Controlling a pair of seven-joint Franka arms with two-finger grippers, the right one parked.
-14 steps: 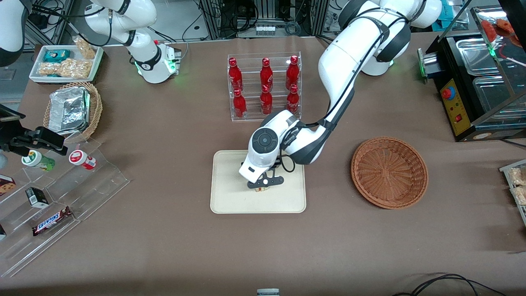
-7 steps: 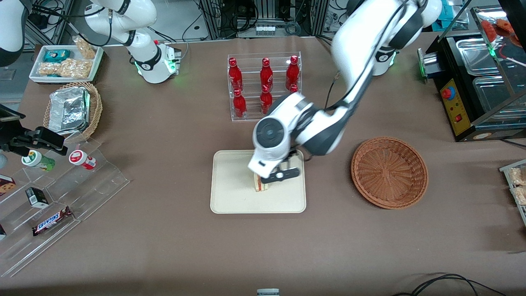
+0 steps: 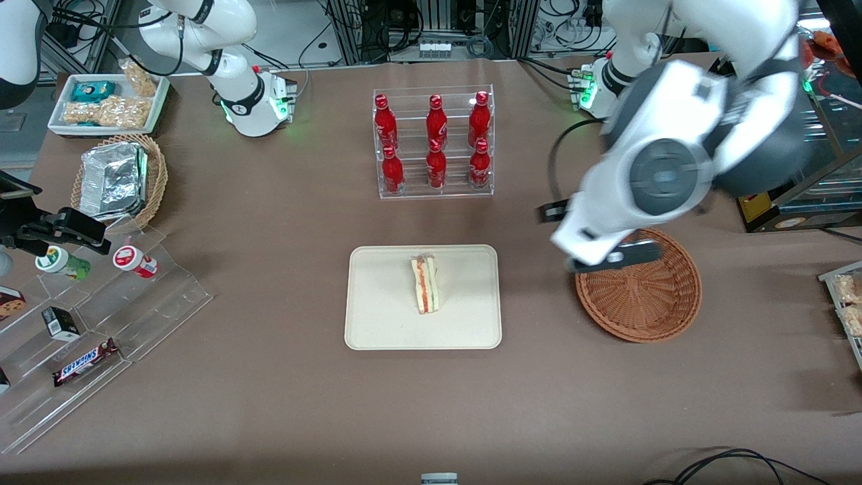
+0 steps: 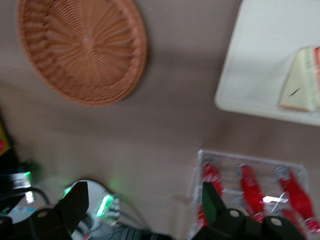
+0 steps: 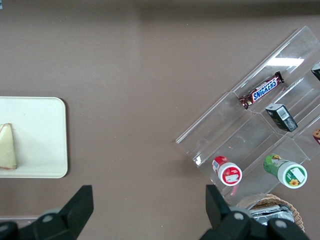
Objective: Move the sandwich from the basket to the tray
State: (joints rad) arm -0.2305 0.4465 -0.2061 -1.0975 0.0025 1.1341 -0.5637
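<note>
White arm, dark grey joint caps, black pincer (image 3: pixel 584 237) fingers, black cable

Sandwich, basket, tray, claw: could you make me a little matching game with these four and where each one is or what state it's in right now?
Things:
1. sandwich
2. basket
3. tray
4. claw

Places or states:
A. holds nothing, sits toward the working arm's end of the table
B. open, raised above the table near the basket
C. lies on the tray
D. flat on the table, nearer the front camera than the red bottles

Pairs: 1-C, 2-A, 3-D, 4-B
</note>
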